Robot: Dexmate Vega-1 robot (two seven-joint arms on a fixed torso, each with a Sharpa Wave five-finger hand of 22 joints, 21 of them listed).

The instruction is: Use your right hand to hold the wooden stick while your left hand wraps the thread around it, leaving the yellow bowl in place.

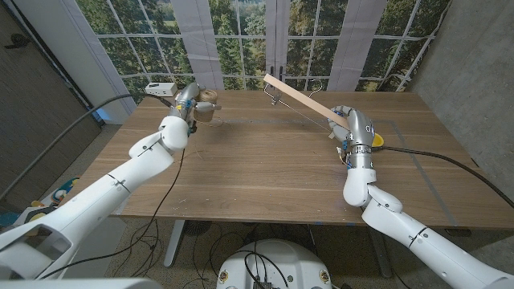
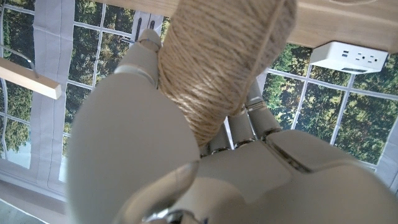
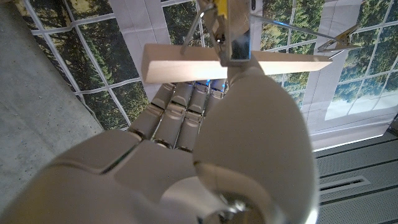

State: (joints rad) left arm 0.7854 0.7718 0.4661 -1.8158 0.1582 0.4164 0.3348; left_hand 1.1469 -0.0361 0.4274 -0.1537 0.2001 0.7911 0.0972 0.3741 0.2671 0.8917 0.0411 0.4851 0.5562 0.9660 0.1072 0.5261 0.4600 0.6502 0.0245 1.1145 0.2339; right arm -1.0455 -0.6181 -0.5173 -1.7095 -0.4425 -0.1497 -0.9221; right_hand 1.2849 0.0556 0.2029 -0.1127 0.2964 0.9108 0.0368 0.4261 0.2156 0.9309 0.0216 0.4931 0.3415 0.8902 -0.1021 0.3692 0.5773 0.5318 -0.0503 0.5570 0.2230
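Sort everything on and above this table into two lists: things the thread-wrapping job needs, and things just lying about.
Job:
wooden stick, gripped by right hand
thread spool, gripped by left hand

Lying about:
yellow bowl, to be left in place
white power strip
black cables

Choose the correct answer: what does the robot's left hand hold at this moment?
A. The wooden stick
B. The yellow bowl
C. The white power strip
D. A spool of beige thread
D. In the left wrist view the fingers of the left hand wrap around a spool of beige thread; the head view shows the wooden stick in the right hand, across the table.
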